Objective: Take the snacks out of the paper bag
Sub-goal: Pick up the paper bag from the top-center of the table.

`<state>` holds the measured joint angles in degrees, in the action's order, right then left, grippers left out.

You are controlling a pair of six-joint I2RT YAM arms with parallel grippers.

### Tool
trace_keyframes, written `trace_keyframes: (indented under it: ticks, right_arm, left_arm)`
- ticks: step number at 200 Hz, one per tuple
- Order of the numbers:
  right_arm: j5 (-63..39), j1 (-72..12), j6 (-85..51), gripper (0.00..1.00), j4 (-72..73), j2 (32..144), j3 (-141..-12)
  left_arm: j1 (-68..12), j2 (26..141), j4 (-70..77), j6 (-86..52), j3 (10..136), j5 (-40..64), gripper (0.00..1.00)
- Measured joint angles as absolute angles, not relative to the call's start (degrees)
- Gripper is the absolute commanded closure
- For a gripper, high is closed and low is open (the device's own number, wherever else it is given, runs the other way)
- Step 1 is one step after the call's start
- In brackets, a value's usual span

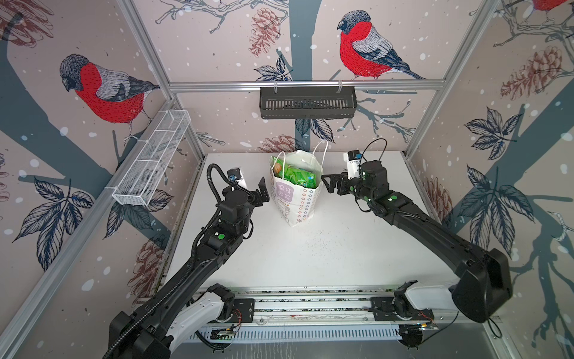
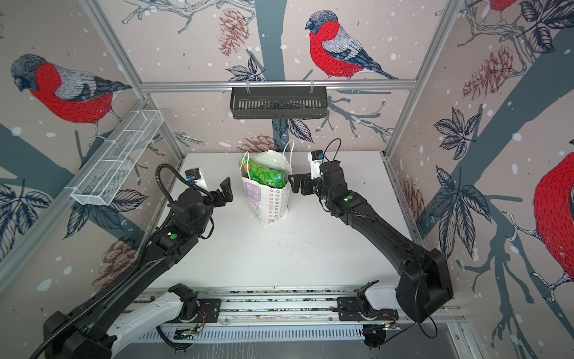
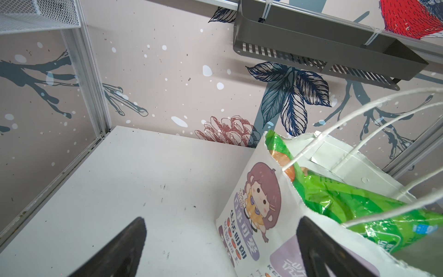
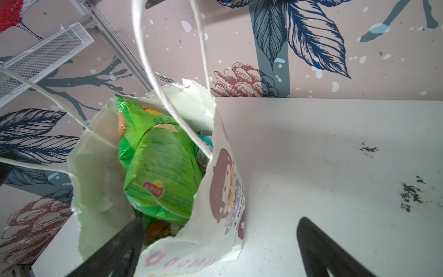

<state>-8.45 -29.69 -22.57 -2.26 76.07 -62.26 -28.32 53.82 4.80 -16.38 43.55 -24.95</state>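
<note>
**Both end effectors open beside the full bag**

A white mesh basket hangs on the left wall, above the surface. The left end effector hangs just left of the bag, jaws spread wide and holding nothing. In its wrist view one finger shows against bare surface while the other overlaps the bag's printed front. Whether that finger touches the paper I cannot tell. The bag stands upright at the back middle of the surface, its mouth open. The snacks sit inside it: green packets fill the mouth, an orange-printed patch shows at the left corner, and a teal edge peeks beside them in the right wrist view. Above the bag, a black tray is fixed to the back rail. Just right of the bag is the right end effector, also wide open and empty, level with the rim; in its wrist view one finger sits in front of the bag's mouth, the other over bare surface
</note>
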Motion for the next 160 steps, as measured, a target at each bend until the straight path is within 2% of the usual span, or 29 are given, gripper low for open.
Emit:
trace_keyframes:
  ticks: [18, 94, 131, 160]
  right_arm:
    - [-8.16, -30.35, -22.85, 0.01, -2.57, 75.64, -62.61]
    - [-6.96, -31.92, -25.45, 0.24, -2.92, 79.81, -65.08]
    - [-5.61, -32.08, -25.47, 0.3, -3.33, 82.61, -67.31]
    - [-4.14, -32.4, -25.45, 0.3, -5.5, 85.76, -70.96]
  left_arm:
    - [-28.67, 53.89, 4.47, -16.1, 43.55, -25.08, 0.02]
    - [-28.97, 51.77, 5.06, -14.66, 41.95, -24.03, 0.02]
    - [-28.97, 50.39, 5.82, -14.57, 40.34, -24.1, 0.02]
    - [-28.97, 50.63, 6.02, -14.15, 40.07, -24.14, 0.02]
